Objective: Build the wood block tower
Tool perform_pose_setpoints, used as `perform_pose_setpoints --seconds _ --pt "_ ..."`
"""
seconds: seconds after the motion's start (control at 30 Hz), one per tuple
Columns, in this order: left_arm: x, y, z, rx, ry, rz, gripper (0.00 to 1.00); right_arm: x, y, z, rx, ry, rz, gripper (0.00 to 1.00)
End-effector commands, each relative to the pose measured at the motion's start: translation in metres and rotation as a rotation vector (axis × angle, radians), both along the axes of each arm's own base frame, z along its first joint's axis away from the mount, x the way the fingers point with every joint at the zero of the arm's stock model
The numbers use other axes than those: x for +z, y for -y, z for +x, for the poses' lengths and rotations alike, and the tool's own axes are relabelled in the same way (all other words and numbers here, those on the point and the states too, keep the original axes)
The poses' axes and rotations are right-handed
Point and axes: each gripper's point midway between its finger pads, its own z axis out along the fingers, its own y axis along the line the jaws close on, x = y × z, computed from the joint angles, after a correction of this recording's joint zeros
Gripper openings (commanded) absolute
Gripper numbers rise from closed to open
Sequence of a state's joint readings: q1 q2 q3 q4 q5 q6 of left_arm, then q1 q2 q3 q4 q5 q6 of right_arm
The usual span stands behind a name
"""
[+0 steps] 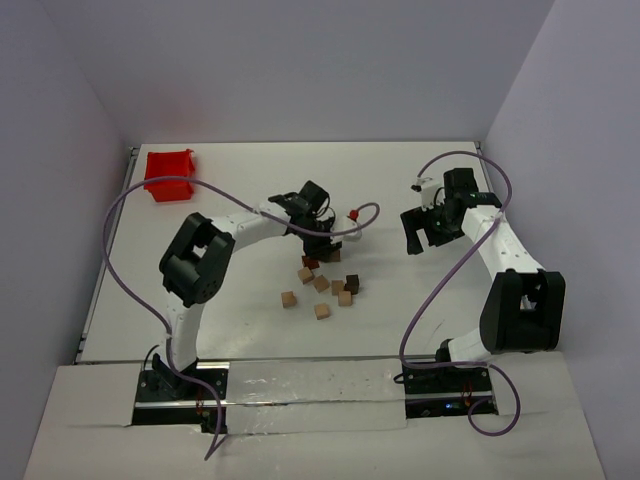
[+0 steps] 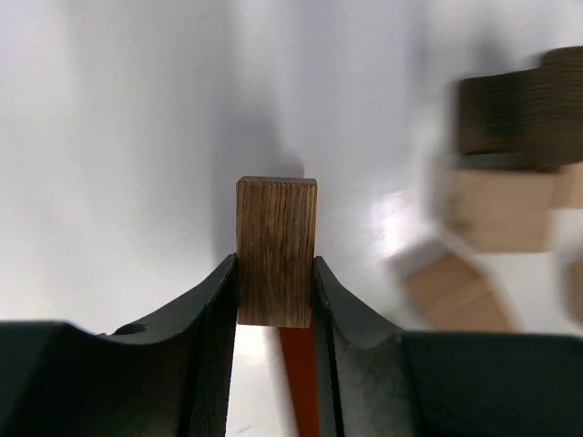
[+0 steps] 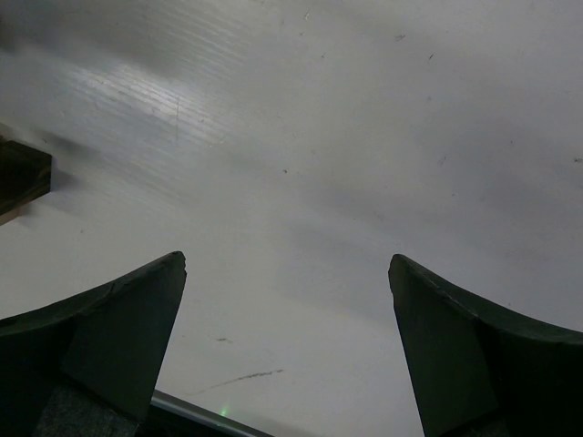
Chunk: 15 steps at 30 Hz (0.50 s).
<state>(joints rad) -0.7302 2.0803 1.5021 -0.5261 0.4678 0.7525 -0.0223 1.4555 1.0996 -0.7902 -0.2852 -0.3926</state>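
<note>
Left gripper (image 2: 276, 291) fills the bottom of the left wrist view, its black fingers (image 2: 214, 319) clenched on a brown block (image 2: 276, 241) with upright grain. One finger presses each side face, and the block's upper half stands clear of the fingertips. A reddish-brown piece (image 2: 299, 387) shows in the gap between the fingers, at 6 o'clock from the held block; contact between the two cannot be confirmed. Container check: one red bin (image 1: 168, 175) sits at the 10 o'clock corner of the table (image 1: 240, 180), well apart from all blocks, and its contents cannot be made out. In the top view the reddish-brown wood shows only as a small patch directly under the left gripper, near table centre, so its height in blocks cannot be read. Loose blocks (image 1: 322, 311), tan, brown and dark brown, lie scattered at 5 o'clock from that point, some touching one another. Right gripper (image 3: 287, 273) is released, jaws spread wide over bare table surface, gripping and touching nothing. It hangs at 3 o'clock from the block cluster, well apart from it. A dark block edge (image 3: 23, 177) enters its wrist view at 9 o'clock.
</note>
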Motion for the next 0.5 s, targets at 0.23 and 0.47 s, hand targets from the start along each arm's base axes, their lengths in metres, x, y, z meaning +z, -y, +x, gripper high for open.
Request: perform_pose_setpoints --seconds 0.23,0.47 --pt "0.011 -0.034 0.065 0.073 0.071 -0.001 0.0 0.016 -0.002 0.015 -0.008 0.04 0.023 0.99" --pt "0.001 -0.047 0.038 0.032 0.029 0.022 0.0 0.016 -0.002 0.013 -0.007 0.039 0.021 0.99"
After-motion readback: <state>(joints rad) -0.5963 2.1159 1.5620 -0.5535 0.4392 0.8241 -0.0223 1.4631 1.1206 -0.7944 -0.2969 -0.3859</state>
